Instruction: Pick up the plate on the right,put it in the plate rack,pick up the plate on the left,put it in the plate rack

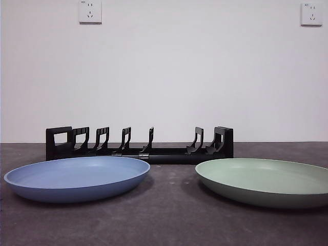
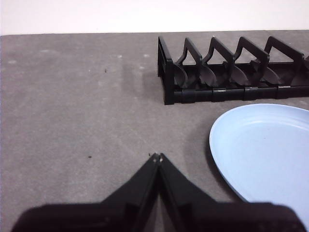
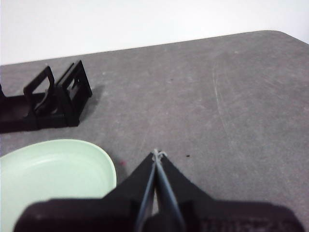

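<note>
A dark grey bench runs in front of a plain white wall with two sockets high up. The black rack lies long and low across the back of the bench, its upright dividers in a row between taller end blocks, every slot empty.

Two plates lie flat on the bench in front of the rack. In the front view the blue plate is on the left and the green plate on the right, well apart from each other, each just in front of one end of the rack and not touching it.

My left hand hangs above bare bench, its two black jaws pressed together at the tips and holding nothing. The blue plate lies near it, off to one side, with a gap of bench between them. The end of the rack is farther out, beyond the plate.

My right hand also hangs above bare bench, jaws closed tip to tip and empty. The green plate lies close beside it, its rim near the jaws but not touching them. The other end of the rack sits past the plate.
</note>
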